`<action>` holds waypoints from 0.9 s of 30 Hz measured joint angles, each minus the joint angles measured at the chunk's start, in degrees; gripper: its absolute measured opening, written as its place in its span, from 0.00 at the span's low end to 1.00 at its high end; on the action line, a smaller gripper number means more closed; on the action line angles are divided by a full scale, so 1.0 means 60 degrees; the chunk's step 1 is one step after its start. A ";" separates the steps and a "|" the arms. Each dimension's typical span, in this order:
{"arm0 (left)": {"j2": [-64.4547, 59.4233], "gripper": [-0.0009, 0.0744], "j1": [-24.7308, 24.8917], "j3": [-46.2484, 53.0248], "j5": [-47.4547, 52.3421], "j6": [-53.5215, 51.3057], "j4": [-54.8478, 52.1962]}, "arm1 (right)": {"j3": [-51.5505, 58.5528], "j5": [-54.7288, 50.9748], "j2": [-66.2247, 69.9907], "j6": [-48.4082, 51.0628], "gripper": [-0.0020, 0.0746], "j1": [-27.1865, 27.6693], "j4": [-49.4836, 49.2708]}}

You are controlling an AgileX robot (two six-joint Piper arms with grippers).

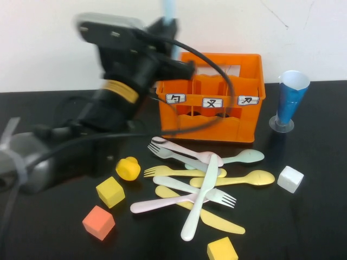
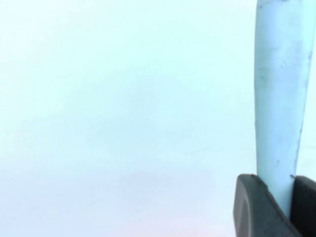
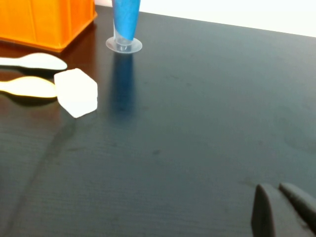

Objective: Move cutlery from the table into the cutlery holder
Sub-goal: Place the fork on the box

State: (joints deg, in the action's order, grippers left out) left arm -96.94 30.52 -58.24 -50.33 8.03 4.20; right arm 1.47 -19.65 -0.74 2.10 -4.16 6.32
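Note:
My left gripper (image 1: 171,30) is raised over the left back part of the orange cutlery holder (image 1: 217,127) and is shut on a light blue piece of cutlery (image 1: 168,10) that sticks upward. In the left wrist view the jaws (image 2: 284,197) clamp that blue handle (image 2: 281,89). Several pastel forks, spoons and knives lie piled in front of the holder, among them a whitish knife (image 1: 200,197), a mint spoon (image 1: 246,157) and a yellow spoon (image 1: 255,178). My right gripper (image 3: 279,202) is shut and empty over bare table to the right, out of the high view.
A blue cone cup (image 1: 290,100) stands right of the holder, with a white cube (image 1: 290,179) in front of it. A yellow duck (image 1: 128,168), a yellow cube (image 1: 110,192), an orange cube (image 1: 98,222) and another yellow cube (image 1: 222,249) lie around the pile.

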 joint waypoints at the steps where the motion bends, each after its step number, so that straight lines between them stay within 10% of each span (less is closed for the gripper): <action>1: -0.0288 0.15 0.0000 -0.0138 -0.0182 0.0162 -0.0296 | 0.0000 0.0000 0.0000 0.0000 0.02 0.0000 0.0000; 15: -0.3109 0.15 0.0076 -0.2406 0.0203 0.0762 -0.1419 | 0.0000 0.0000 0.0000 0.0000 0.02 0.0000 0.0000; 27: -0.2515 0.43 0.0111 -0.2466 0.2607 0.1104 -0.1988 | 0.0000 -0.0015 0.0000 0.0000 0.02 0.0000 0.0000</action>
State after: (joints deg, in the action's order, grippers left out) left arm -112.03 31.19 -73.03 -34.69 14.65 -7.73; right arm 1.47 -19.74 -0.74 2.10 -4.16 6.32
